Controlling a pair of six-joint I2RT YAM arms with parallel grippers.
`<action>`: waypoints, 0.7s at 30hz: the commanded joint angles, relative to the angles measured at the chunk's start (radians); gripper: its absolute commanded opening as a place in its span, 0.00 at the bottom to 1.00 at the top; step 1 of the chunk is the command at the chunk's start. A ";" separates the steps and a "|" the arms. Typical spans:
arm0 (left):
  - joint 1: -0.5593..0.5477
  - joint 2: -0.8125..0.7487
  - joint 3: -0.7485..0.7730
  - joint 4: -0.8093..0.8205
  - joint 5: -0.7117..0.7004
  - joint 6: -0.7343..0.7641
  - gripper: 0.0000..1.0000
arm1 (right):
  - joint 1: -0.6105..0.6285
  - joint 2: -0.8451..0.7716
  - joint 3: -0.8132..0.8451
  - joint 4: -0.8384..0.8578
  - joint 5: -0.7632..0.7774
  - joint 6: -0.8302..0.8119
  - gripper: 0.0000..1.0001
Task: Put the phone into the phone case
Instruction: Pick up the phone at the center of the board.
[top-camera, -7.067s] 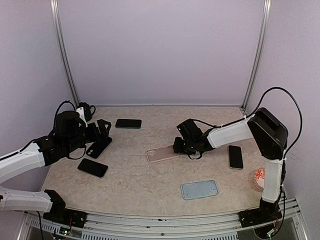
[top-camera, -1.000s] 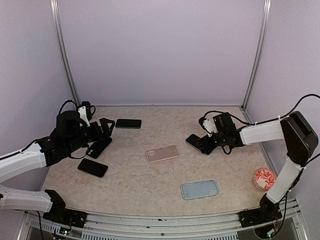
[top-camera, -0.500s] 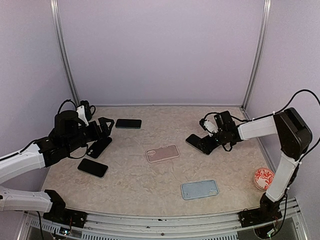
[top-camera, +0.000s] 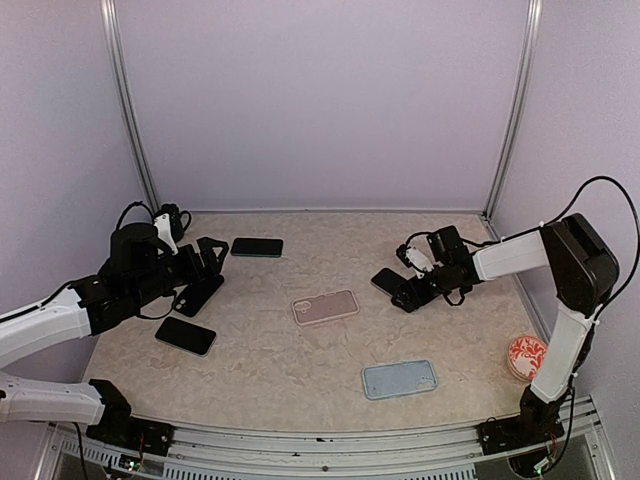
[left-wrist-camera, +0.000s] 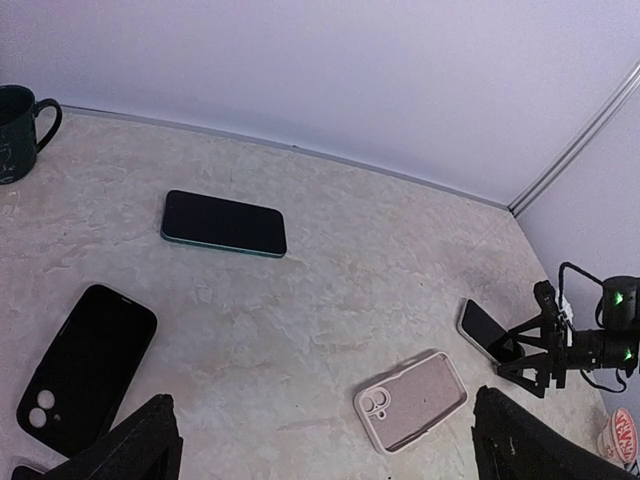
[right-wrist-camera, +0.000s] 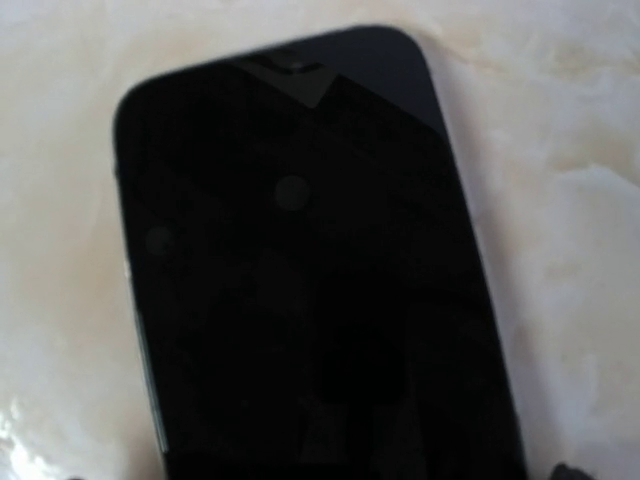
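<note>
The right gripper (top-camera: 409, 291), jaws spread wide and gripping nothing, hangs over the phone (top-camera: 388, 281), its long axis running toward the desk's far-left corner.

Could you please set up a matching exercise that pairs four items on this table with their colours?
Things:
1. mug
2. case in the middle of the table
3. case nearest the arm bases
4. case under the left tool

Colours:
A. light blue
B. black
C. dark green
D. pale pink

Pairs: 1-C, 2-D, 3-A, 4-B
</note>
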 joint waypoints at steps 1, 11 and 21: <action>-0.008 0.002 -0.012 0.002 0.008 -0.002 0.99 | -0.007 0.017 0.017 -0.031 -0.013 0.007 0.99; -0.008 0.002 -0.021 0.013 0.009 -0.005 0.99 | 0.034 0.019 -0.002 -0.065 0.099 0.023 0.95; -0.008 0.000 -0.018 0.010 0.001 -0.007 0.99 | 0.072 0.041 -0.011 -0.083 0.152 0.024 0.79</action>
